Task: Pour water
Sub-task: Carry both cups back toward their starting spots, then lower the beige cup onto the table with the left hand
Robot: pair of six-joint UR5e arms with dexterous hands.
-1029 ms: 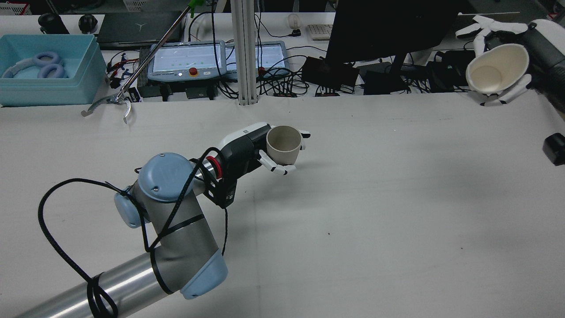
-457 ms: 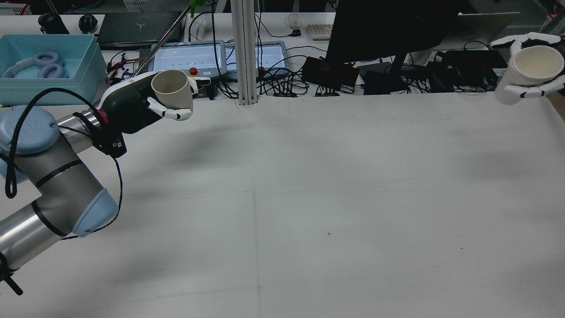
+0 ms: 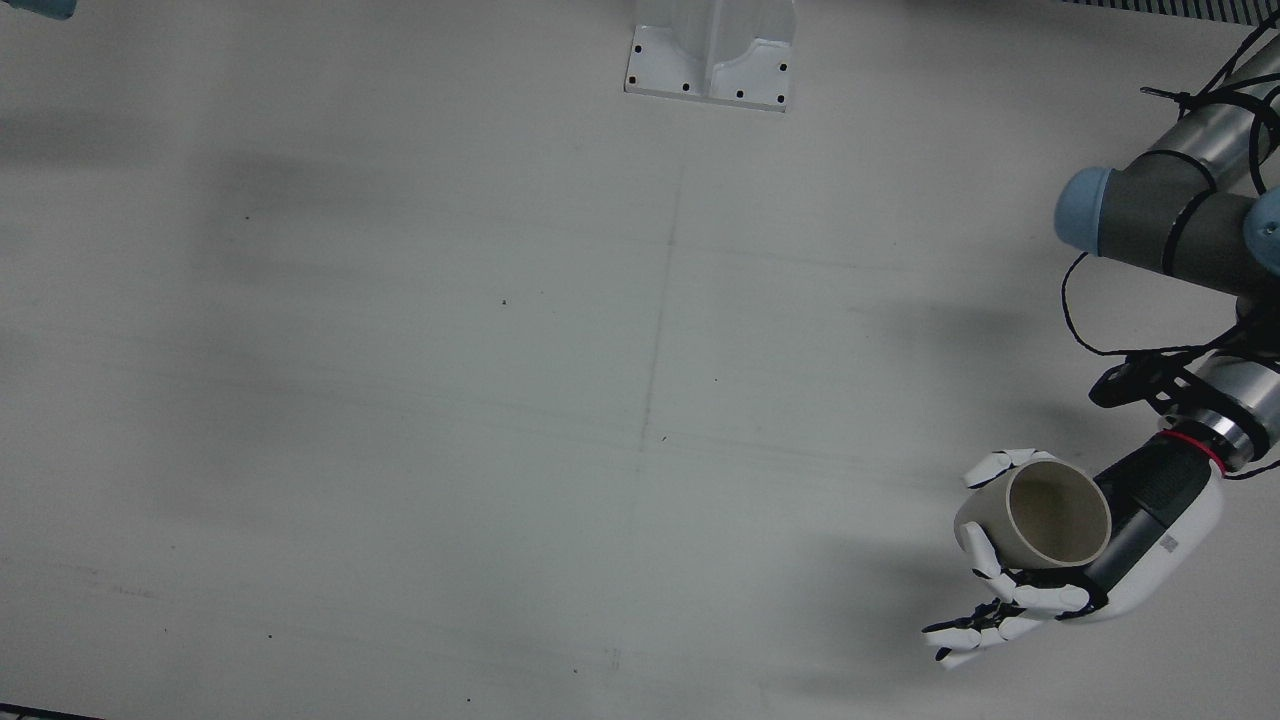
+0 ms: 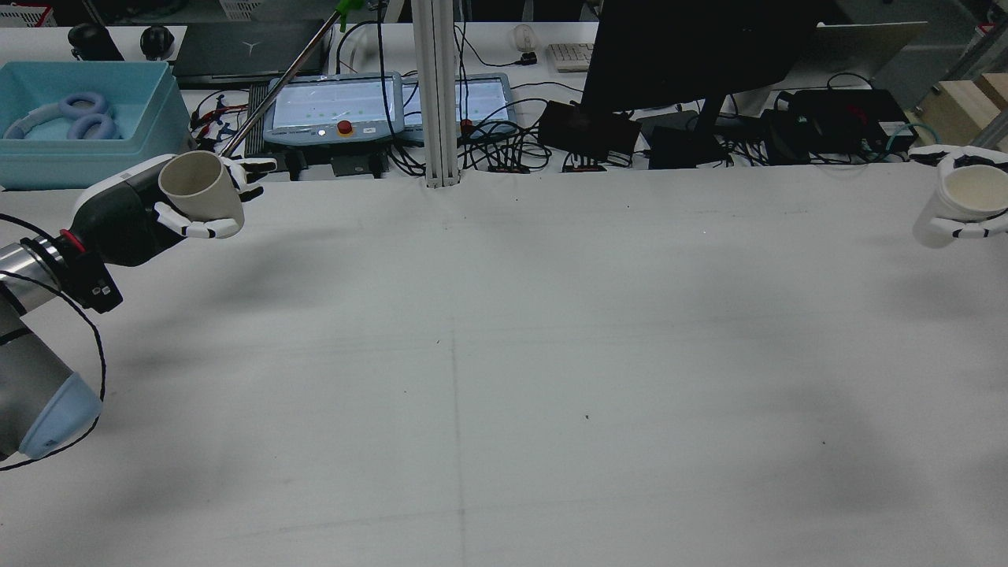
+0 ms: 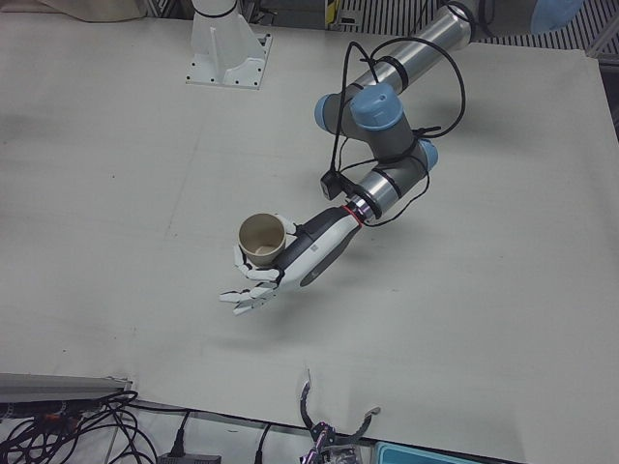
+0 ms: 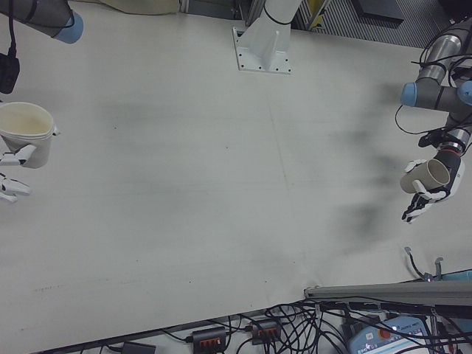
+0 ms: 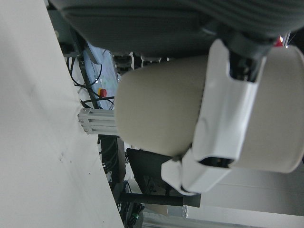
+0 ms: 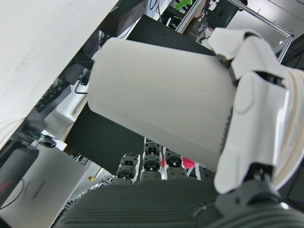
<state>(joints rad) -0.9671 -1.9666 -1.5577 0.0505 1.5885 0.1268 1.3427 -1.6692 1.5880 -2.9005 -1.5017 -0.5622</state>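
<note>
My left hand (image 4: 134,216) is shut on a beige cup (image 4: 201,185), held upright above the table's far left edge in the rear view. From overhead the beige cup (image 3: 1040,515) shows no liquid inside, and the left hand (image 3: 1130,545) wraps it from the side. My right hand (image 4: 965,228) is shut on a white cup (image 4: 969,197) at the far right edge, mouth up. The right-front view shows that white cup (image 6: 26,133) at its left border. Each hand view is filled by its own cup (image 7: 156,114) (image 8: 156,104) and fingers (image 7: 228,118).
Behind the table's far edge stand a blue bin (image 4: 79,150) with headphones, a long grabber tool (image 4: 276,87), two teach pendants (image 4: 339,106), a metal post (image 4: 437,94) and a dark monitor (image 4: 693,47). A white pedestal base (image 3: 710,60) sits at the robot's side.
The left hand carried the beige cup from the table's middle out to the far left. The right hand moved further right and lower, and its white cup went from tilted to upright.
</note>
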